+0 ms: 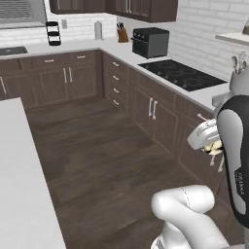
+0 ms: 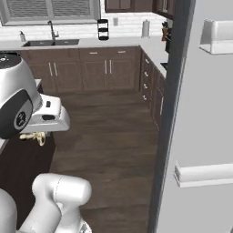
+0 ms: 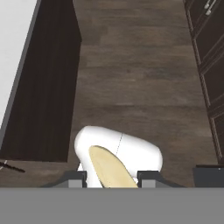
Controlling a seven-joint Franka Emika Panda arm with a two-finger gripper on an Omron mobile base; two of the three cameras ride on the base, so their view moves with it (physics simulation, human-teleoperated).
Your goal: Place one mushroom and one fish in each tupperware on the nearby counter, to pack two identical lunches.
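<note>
My gripper (image 1: 212,147) hangs over the wooden floor between the two runs of cabinets, shut on a tan-yellow mushroom (image 1: 214,146). From the right base view the mushroom (image 2: 38,137) pokes out under the white hand, at the gripper (image 2: 37,136). In the hand view its pale cap (image 3: 109,168) fills the gap between the two fingertips of the gripper (image 3: 112,178). The off-white counter (image 1: 124,52) runs along the dark brown cabinets on the right. The fish and the tupperware are out of view.
A black cooktop (image 1: 182,73) and a black toaster (image 1: 151,42) sit on the counter. An island worktop (image 1: 19,170) lies at the left, its dark side (image 3: 48,87) near the hand. A tall grey fridge (image 2: 200,113) stands at the right. A sink (image 2: 50,43) is at the far wall.
</note>
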